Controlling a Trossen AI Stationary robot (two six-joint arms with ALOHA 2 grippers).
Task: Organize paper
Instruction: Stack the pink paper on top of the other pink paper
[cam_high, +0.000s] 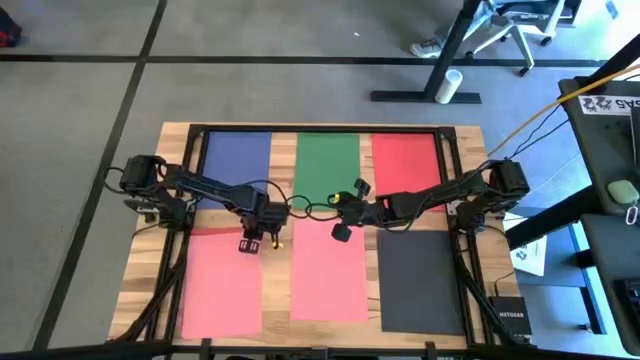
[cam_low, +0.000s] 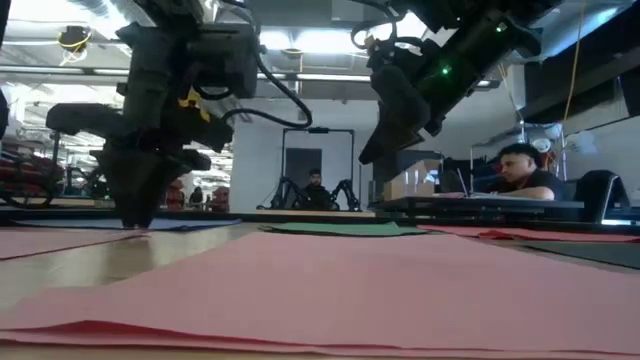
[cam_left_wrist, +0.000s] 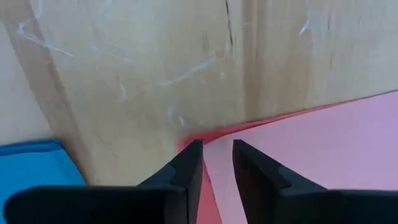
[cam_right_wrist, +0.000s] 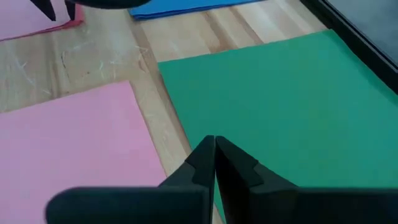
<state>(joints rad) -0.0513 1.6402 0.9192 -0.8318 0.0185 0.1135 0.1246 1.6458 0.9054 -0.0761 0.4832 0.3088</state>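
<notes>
While six thin flat paper sheets lie in two rows on the light wooden table (cam_high: 150, 250), both dark arms reach in from the sides and meet near its middle. The left gripper (cam_left_wrist: 217, 163) points straight down at the top corner of the left salmon-pink sheet (cam_high: 222, 285); its two dark fingers stand slightly apart, straddling that sheet's raised edge, low against the wood. The right gripper (cam_right_wrist: 215, 152) hangs above the near edge of the green sheet (cam_high: 327, 165), tilted forward, its fingers pressed together on nothing. The blue sheet (cam_high: 237, 160) lies in the far row at left, the red sheet (cam_high: 405, 160) at right, with the green one between them. The middle salmon-pink sheet (cam_high: 328, 270) and the dark grey sheet (cam_high: 420, 280) fill the near row.
</notes>
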